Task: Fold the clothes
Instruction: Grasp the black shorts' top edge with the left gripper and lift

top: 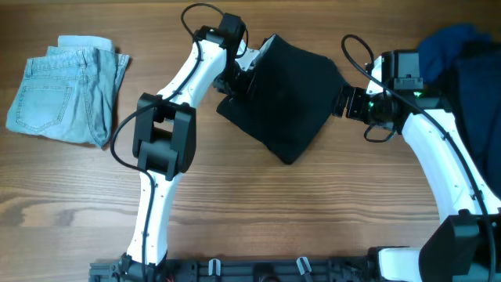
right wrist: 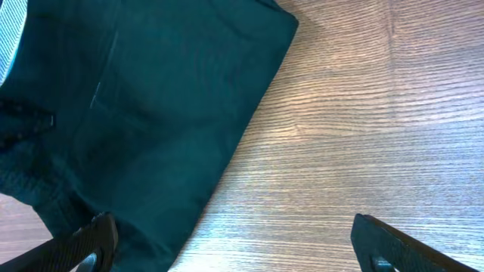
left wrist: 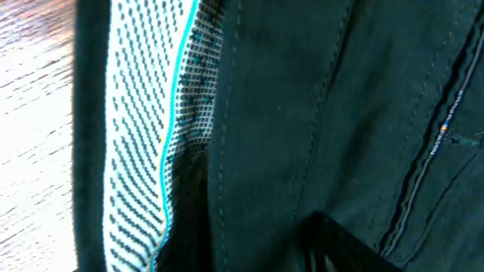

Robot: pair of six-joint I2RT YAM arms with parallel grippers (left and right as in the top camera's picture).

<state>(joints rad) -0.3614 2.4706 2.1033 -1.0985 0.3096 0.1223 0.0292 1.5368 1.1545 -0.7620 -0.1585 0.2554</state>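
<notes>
The right pincer point(right wrist: 233, 224) stands wide and empty, the folded black fabric shorts point(right wrist: 136, 106) lying just ahead of it on the wooden table point(right wrist: 363, 113). The left pincer point(top: 239, 76) sits at the shorts' opposite edge, its own camera filled with dark cloth and pale dotted waistband lining point(left wrist: 144, 151), so its grip cannot be told. Only the overhead view shows folded light-blue denim shorts point(top: 66, 90) well beyond the left pincer and a royal-blue and navy heap point(top: 462, 55) behind the right one.
</notes>
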